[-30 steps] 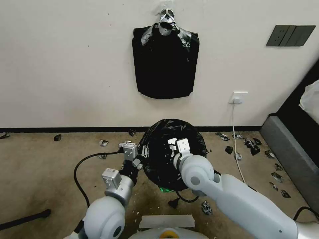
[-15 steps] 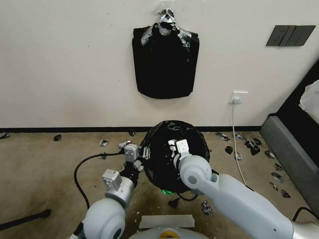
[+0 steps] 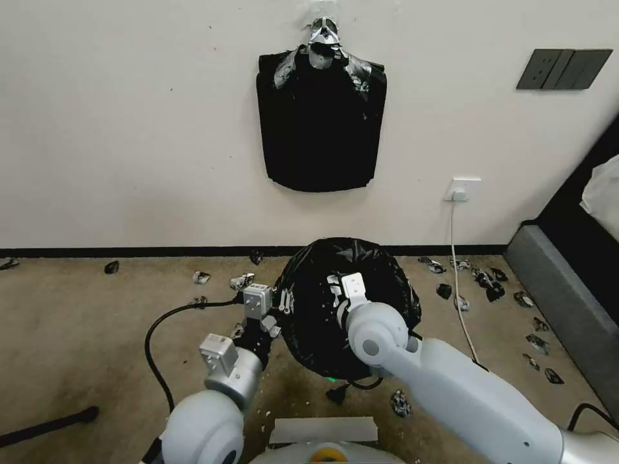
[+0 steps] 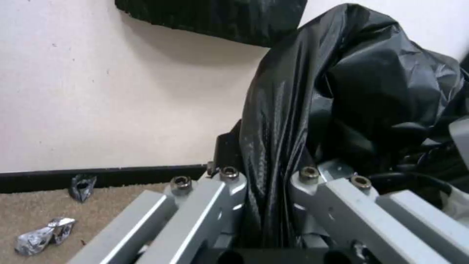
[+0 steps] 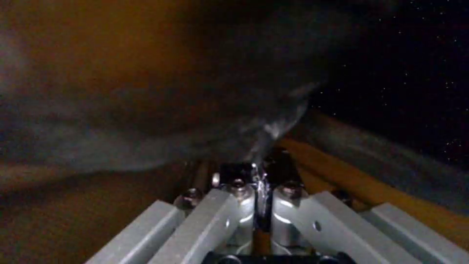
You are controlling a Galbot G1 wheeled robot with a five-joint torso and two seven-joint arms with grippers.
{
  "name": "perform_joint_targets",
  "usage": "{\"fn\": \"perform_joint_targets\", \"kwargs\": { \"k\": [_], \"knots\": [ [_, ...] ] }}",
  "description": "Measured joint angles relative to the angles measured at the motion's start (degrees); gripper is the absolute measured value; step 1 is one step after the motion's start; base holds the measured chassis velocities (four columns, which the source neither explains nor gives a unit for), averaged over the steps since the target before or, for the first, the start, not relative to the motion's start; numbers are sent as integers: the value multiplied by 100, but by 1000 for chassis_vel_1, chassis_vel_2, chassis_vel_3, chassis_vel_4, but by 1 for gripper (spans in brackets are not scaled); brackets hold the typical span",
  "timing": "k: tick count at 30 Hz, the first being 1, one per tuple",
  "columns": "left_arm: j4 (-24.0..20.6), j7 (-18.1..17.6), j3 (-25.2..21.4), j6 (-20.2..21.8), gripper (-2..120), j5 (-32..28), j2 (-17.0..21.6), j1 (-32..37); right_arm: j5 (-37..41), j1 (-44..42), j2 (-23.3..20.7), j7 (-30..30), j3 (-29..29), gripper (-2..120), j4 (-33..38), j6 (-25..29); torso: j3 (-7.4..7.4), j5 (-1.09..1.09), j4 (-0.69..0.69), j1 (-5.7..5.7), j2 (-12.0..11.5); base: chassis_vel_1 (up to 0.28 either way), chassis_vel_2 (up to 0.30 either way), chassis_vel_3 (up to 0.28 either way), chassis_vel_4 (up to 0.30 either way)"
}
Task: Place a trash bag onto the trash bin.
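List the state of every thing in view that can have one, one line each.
trash bag: draped over the bin, crumpled, gripped on both sides.
left gripper: shut on a bunched fold of the bag at its left side.
right gripper: shut on thin bag film, over the bag's middle.
bundle of black bags: hanging flat on the wall.
torn black scraps: scattered on the carpet.

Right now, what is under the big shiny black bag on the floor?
The trash bag covers whatever stands beneath it, so that is hidden. Both grippers pinch the plastic: the left gripper at its left side, the right gripper in the middle. A green spot shows below.
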Motion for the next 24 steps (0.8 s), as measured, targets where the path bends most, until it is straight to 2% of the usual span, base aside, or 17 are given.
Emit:
{"fn": "perform_joint_targets", "kwargs": {
  "k": [12,16,17,19,22,23,24],
  "knots": [
    [-33,2,-17,-4,6,-1,20,25,3,-53,-29,-9,27,0,5,1,0,0,0,0,0,0,0,0,0],
    [13,-16,-22,3,6,-14,25,19,14,-86,-131,-29,52,0,162,1,0,1,0,0,0,0,0,0,0],
    [70,-83,-28,56,6,-93,21,0,22,-152,-290,-110,98,0,403,1,0,1,0,0,0,0,0,0,0],
    [102,-132,-30,88,6,-157,14,-16,27,-183,-377,-158,116,2,527,1,0,2,0,0,0,0,0,0,0],
    [290,-393,1,286,6,-619,-85,-155,40,-389,-856,-518,297,19,1330,1,0,1,0,0,0,0,0,0,0],
    [290,-393,1,286,6,-619,-85,-155,40,-389,-856,-518,297,19,1330,1,0,1,0,0,0,0,0,0,0],
    [364,-494,23,336,6,-798,-137,-208,41,-481,-1014,-681,396,23,1600,1,0,1,0,0,0,0,0,0,0]
  ]
}}
